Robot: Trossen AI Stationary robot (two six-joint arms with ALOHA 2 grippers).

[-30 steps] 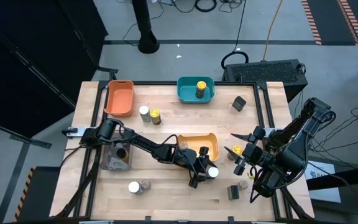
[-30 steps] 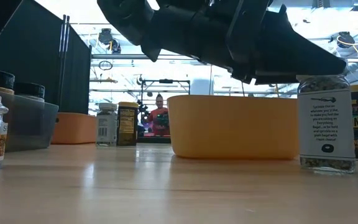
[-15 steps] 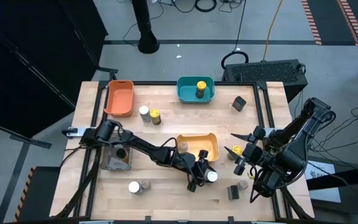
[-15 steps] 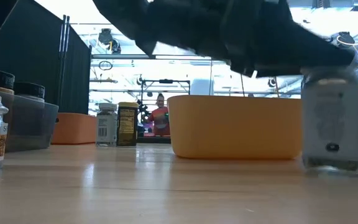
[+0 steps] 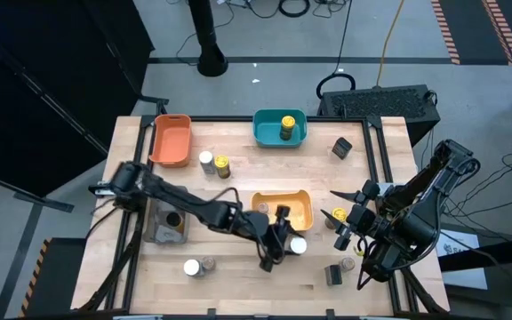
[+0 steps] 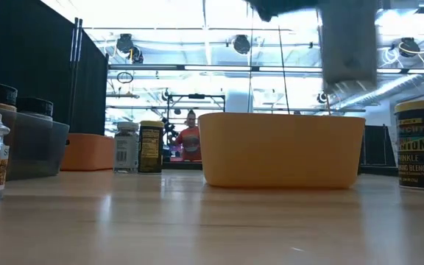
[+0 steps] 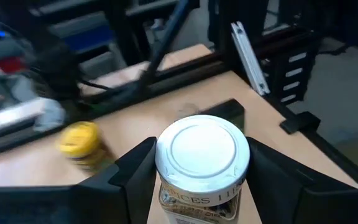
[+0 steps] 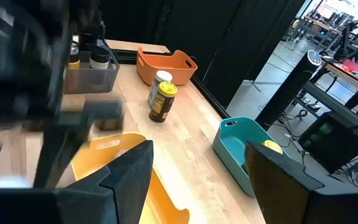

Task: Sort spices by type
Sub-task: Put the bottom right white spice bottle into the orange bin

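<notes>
A spice jar with a white lid [image 7: 202, 152] sits between the fingers of my left gripper [image 7: 202, 186], which is shut on it. In the high view that jar [image 5: 300, 245] is just near of the yellow bin [image 5: 284, 209]. The low view shows it blurred [image 6: 348, 44], high above the tabletop. My right gripper [image 5: 340, 227] waits open at the table's right, beside a yellow-lidded jar [image 5: 339, 216]. Other jars stand on their bases: two [image 5: 214, 164] near the orange bin [image 5: 171, 140] and one [image 5: 287, 127] in the teal bin [image 5: 280, 138]. My left gripper pinches the jar's body just under the white lid [image 7: 165, 200] between its two fingers, one on each side. The fingers come nearly level from the table's left, slanting slightly down. The jar stays upright and hangs clear of the table.
A grey bin [image 5: 165, 222] with dark-lidded jars stands near the left arm's base. Two jars [image 5: 199, 266] stand at the near left, two more [image 5: 340, 270] at the near right, and a dark jar [image 5: 341, 147] at the far right. A person shows far behind the table [image 6: 190, 136].
My left gripper has risen with the white-lidded jar. The jar stood on the table beside the yellow bin a second ago and now hangs upright well above it. My right arm has kept still.
</notes>
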